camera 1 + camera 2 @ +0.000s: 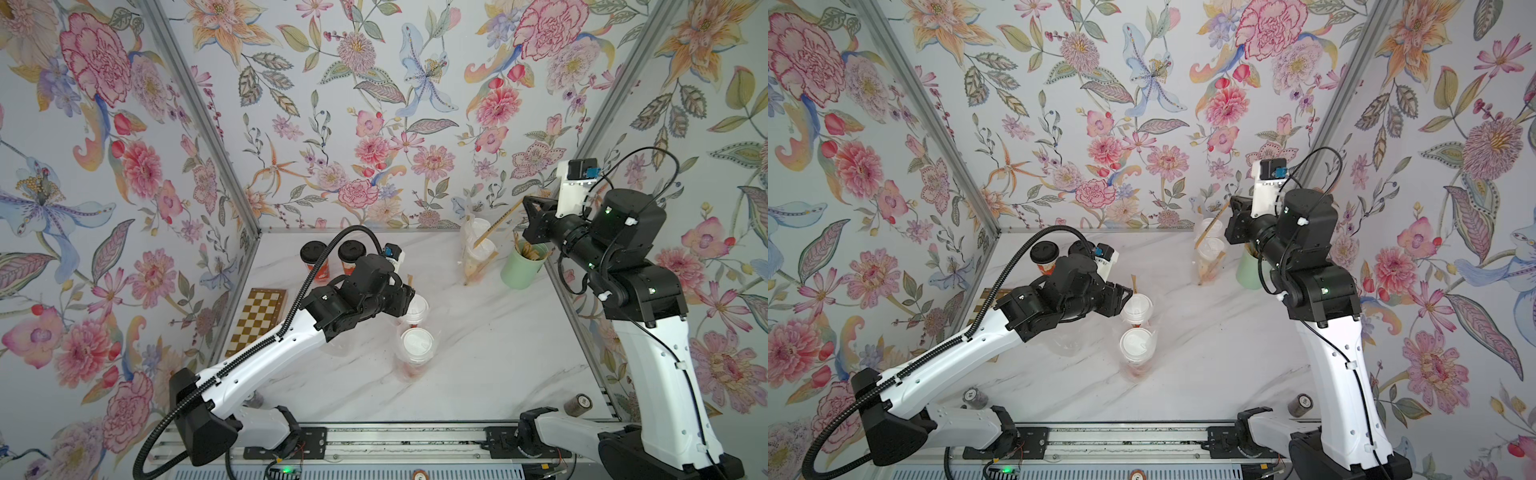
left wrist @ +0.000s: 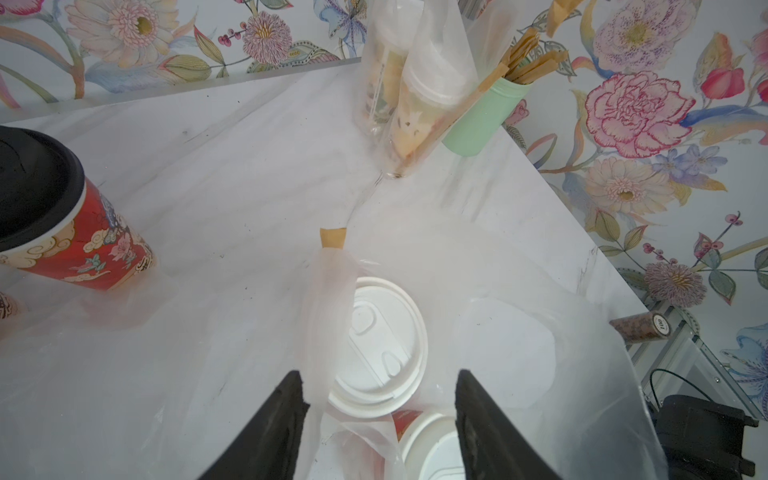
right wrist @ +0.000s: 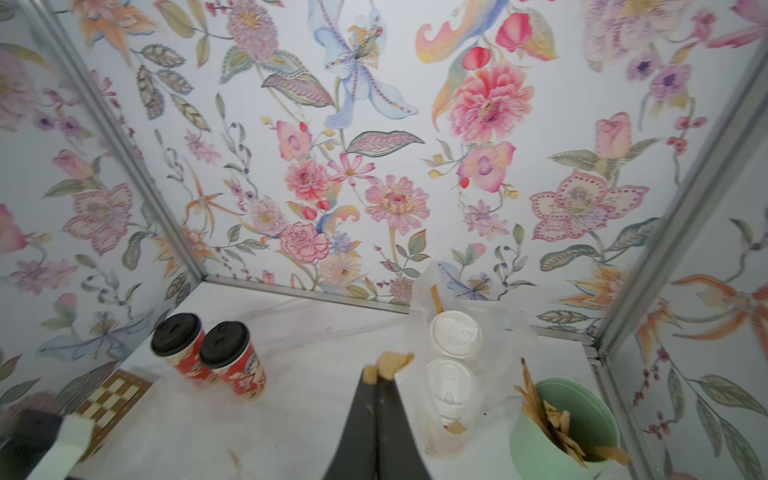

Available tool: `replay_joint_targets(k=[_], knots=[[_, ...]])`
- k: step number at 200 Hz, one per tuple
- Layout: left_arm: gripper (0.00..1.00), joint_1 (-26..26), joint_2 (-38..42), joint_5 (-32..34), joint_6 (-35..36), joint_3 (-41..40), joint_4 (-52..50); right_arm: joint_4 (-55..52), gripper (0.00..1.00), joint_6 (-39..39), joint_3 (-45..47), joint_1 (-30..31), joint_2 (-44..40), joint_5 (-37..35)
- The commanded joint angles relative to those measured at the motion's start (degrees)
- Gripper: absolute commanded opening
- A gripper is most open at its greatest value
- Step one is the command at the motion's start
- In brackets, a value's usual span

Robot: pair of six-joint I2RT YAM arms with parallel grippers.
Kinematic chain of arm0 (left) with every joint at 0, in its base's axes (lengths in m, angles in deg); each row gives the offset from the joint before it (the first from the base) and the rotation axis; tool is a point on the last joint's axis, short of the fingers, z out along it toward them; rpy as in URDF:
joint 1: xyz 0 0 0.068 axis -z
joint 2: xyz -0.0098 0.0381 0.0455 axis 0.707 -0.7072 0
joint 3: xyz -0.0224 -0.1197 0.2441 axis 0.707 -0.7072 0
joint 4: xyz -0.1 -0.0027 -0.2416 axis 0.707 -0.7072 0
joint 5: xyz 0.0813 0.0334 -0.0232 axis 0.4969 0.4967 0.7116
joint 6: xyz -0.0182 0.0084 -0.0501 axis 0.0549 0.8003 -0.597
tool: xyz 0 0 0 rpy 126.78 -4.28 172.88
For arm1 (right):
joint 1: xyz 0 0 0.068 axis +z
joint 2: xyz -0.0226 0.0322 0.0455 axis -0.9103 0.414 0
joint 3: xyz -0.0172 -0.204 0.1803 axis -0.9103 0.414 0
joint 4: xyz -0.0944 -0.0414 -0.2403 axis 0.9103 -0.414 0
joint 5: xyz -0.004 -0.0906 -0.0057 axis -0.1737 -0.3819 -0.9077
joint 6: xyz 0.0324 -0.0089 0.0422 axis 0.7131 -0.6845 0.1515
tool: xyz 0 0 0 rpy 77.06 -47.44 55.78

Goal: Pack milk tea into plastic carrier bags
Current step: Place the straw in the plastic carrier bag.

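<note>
Two white-lidded milk tea cups (image 1: pixel 417 343) (image 2: pixel 380 345) stand in a transparent carrier bag (image 1: pixel 1152 332) mid-table, with a brown paper stick (image 2: pixel 332 237) poking out beside them. My left gripper (image 2: pixel 379 372) (image 1: pixel 1127 297) is open just above the farther cup's lid, its fingers on either side and bag film against one finger. Two black-lidded red cups (image 1: pixel 313 251) (image 3: pixel 226 347) stand bare at the back left. A second bag (image 1: pixel 478 249) at the back right holds two white-lidded cups (image 3: pixel 455 332). My right gripper (image 3: pixel 376 374) (image 1: pixel 530 208) is shut on a brown paper stick (image 1: pixel 498 224) slanting over that bag.
A mint-green cup of brown sticks (image 1: pixel 521 266) stands right of the back bag, under the right arm. A chessboard (image 1: pixel 259 320) lies at the left edge. Loose transparent plastic (image 1: pixel 1065 345) lies beneath the left arm. Small rolls (image 1: pixel 974 397) (image 1: pixel 577 405) sit at the front corners.
</note>
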Motion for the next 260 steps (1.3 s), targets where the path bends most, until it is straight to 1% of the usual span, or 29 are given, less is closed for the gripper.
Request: replay_joint_targets(k=[1,40,76,99,103,120,139,172,195,225,242,254,260], knots=[[0.6,1.84,0.92,3.93,-3.05,0.49,-4.68,-2.91,0.0,-1.48,-0.8,4.36,-1.7,5.29],[0.61,5.27,3.47,8.38,-6.61,0.67,-9.07,-3.93,0.0,-0.4,-0.49,11.72,-4.08,8.5],[0.65,7.16,7.49,8.14,-9.78,1.51,-8.57,-4.41,0.0,1.04,0.54,17.61,-5.4,11.28],[0.66,8.38,9.37,9.53,-12.02,1.17,-11.65,-6.62,0.0,1.32,0.86,19.87,-5.9,12.15],[0.67,8.56,9.73,9.63,-12.22,0.79,-12.14,-6.96,0.0,1.4,0.99,21.8,-5.95,12.16],[0.67,8.67,11.38,9.57,-13.87,-1.31,-13.98,-8.52,0.0,1.57,1.99,23.93,-6.39,12.28],[0.67,8.89,13.16,7.36,-15.36,-4.0,-13.71,-9.51,0.0,1.86,3.57,26.18,-6.65,11.87],[0.65,10.67,14.01,-1.36,-15.93,-9.24,-6.49,-10.01,0.0,2.62,7.11,29.12,-7.44,10.21],[0.61,11.95,12.92,-1.91,-16.59,-10.29,-6.38,-9.93,0.0,2.83,9.4,30.76,-7.58,9.4],[0.49,12.45,12.41,-1.91,-16.69,-10.67,-7.15,-9.97,0.0,2.41,11.84,32.7,-7.68,6.91],[0.41,12.75,12.79,-2.48,-17.0,-11.23,-6.95,-9.96,0.0,2.09,12.93,33.48,-7.89,5.56],[0.34,12.91,13.3,-3.0,-17.1,-11.81,-6.57,-9.59,0.0,2.09,13.92,33.86,-8.18,5.49],[0.29,13.05,13.51,-3.24,-17.13,-12.12,-6.36,-9.27,0.0,2.11,14.53,34.16,-8.32,5.49]])
